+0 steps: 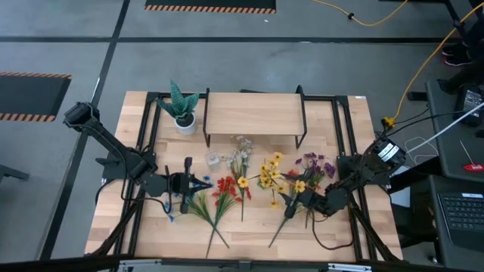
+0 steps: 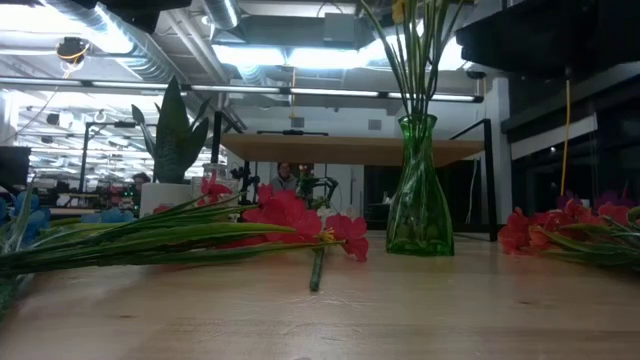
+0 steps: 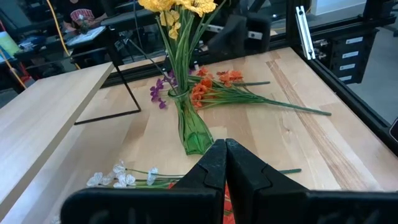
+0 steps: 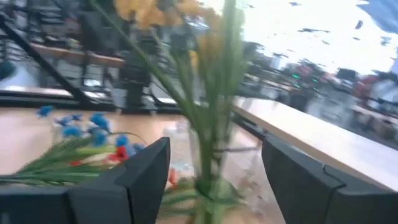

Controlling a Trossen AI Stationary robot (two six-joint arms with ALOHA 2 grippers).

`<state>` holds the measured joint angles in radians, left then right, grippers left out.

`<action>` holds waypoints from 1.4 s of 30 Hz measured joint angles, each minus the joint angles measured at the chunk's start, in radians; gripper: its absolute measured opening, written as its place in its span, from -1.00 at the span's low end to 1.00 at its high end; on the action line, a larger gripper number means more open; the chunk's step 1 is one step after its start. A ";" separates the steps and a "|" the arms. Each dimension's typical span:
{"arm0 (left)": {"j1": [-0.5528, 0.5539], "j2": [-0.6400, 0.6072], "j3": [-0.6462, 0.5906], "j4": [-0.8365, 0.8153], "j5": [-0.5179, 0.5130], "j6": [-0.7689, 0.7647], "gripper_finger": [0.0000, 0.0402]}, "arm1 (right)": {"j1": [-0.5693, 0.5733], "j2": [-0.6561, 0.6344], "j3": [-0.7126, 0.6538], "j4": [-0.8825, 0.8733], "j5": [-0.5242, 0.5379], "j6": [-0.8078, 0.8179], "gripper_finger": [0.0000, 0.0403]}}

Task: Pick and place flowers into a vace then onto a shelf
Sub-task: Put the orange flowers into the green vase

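1. The table [image 1: 363, 227] carries the whole setup — a wide wooden top with both arms reaching in from its sides.
2. The shelf [image 1: 253, 115] stands at the far edge of the table. Its board is bare; the judgement is that it stays free to receive the filled vase last.
3. The vase [image 3: 189, 127] is green glass and stands upright in the middle of the table, near the shelf. It holds a bunch of yellow flowers [image 3: 177, 7], so stems can drop in from above.
4. The loose flowers lie flat on the table in groups for single picking: red flowers [image 1: 227, 189] and blue flowers [image 4: 93, 124] toward the left side, purple flowers [image 1: 316, 165] and orange flowers [image 3: 214, 86] toward the right.
5. The right gripper [image 4: 214, 180] is beside the vase with its fingers spread partway — the yellow stems stand between them, and no contact with them is visible. This reads as an approach to grasp.
6. The left gripper [image 3: 225, 158] waits high over the table near the red and blue flowers, fingers clenched together, holding nothing.
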<state>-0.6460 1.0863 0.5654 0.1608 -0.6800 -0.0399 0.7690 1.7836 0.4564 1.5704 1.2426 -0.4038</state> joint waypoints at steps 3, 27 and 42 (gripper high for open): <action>0.000 0.000 0.000 -0.001 0.000 0.000 -0.98 | 0.054 -0.022 0.000 -0.003 0.078 -0.002 0.27; 0.000 0.000 0.000 0.000 -0.014 0.082 -0.98 | 0.188 -0.044 0.140 -0.028 0.330 -0.139 -0.10; 0.000 0.000 0.000 0.090 -0.008 0.141 -0.98 | 0.211 -0.045 0.297 -0.027 0.329 -0.281 -0.97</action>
<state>-0.6460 1.0862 0.5652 0.2511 -0.6884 0.1013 0.9798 1.7390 0.7536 1.5439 1.5711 -0.6846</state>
